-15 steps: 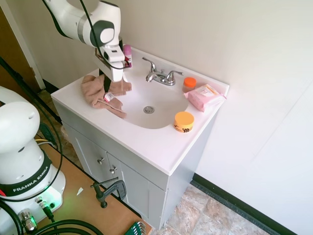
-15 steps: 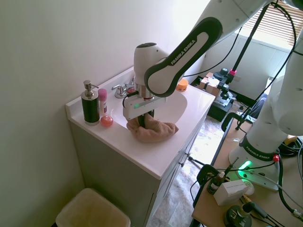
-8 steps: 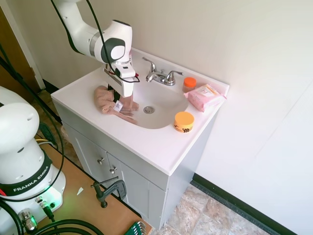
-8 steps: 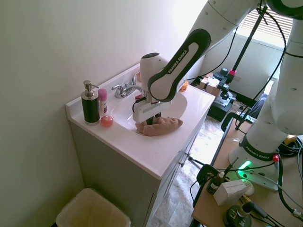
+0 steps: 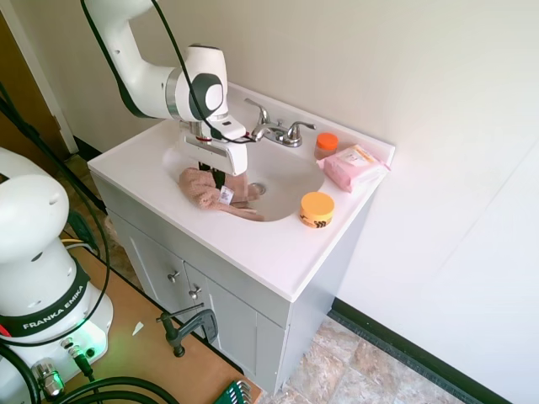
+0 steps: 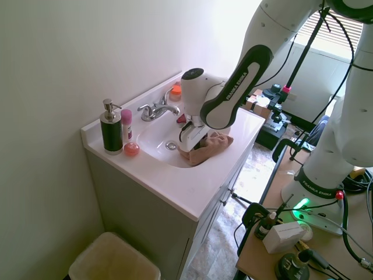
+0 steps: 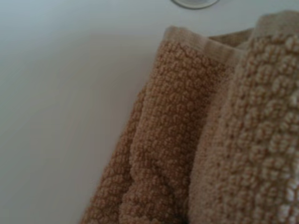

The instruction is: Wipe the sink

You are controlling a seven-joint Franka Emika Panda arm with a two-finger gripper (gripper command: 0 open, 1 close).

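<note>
Your pincer point(image 5: 221, 178) grips 1 tan towel point(image 5: 206, 190) inside sink point(image 5: 286, 172); 2 orange-lidded jars point(image 5: 317, 209) on rim.

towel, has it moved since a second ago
Yes. The towel has slid off the vanity top down into the sink, toward the drain.

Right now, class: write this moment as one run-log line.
task: wipe sink | gripper: pressing tan terry towel | place: inside glossy white oval sink, beside round chrome drain | status: wiping underway
</note>
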